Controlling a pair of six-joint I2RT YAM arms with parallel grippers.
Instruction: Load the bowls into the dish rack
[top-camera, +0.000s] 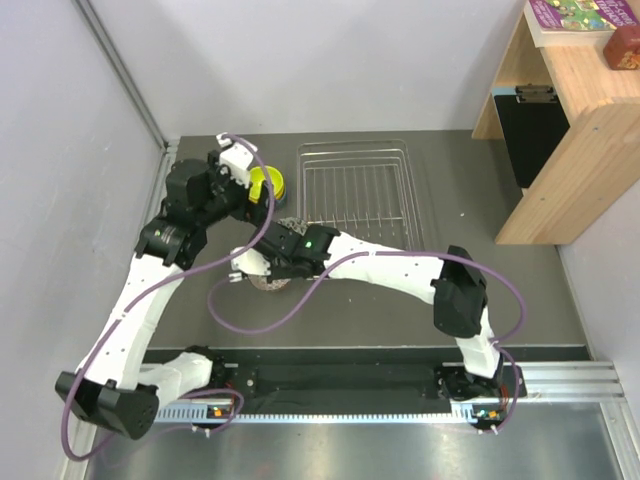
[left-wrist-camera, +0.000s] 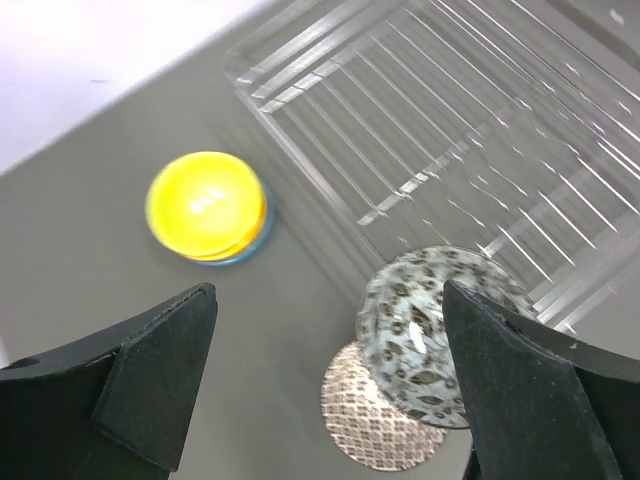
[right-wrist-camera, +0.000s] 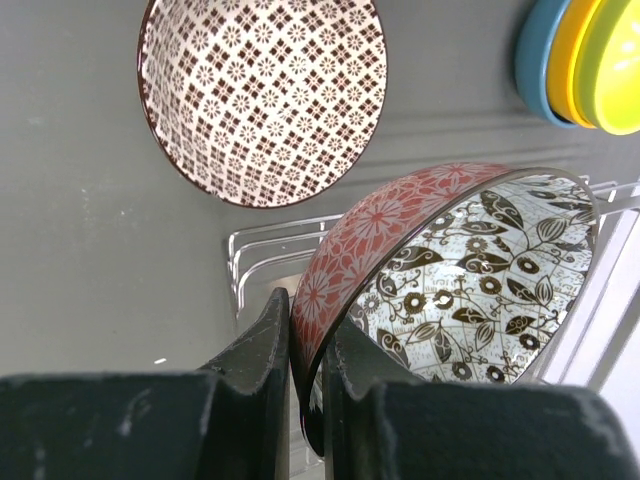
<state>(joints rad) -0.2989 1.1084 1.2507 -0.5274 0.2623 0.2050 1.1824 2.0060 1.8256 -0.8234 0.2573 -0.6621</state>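
Pinching leaf-patterned bowl (right-wrist-camera: 470, 290) rim between right jaws at dish rack (top-camera: 360, 190) edge; left jaws wide, empty.

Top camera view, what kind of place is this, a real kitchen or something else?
Likely a robot lab test cell, not a kitchen: a grey table walled by plain pale panels, a metal rail along its near edge, and a wire dish rack set out as a prop.

Bowls: five in total. Three are plain: one lime-yellow bowl (right-wrist-camera: 615, 60), one orange bowl (right-wrist-camera: 568, 50) and one blue bowl (right-wrist-camera: 535, 55). Two are patterned: one geometric-patterned bowl (right-wrist-camera: 262, 95) and one floral-patterned bowl (right-wrist-camera: 470, 290). Wire dish rack (top-camera: 360, 190): one.
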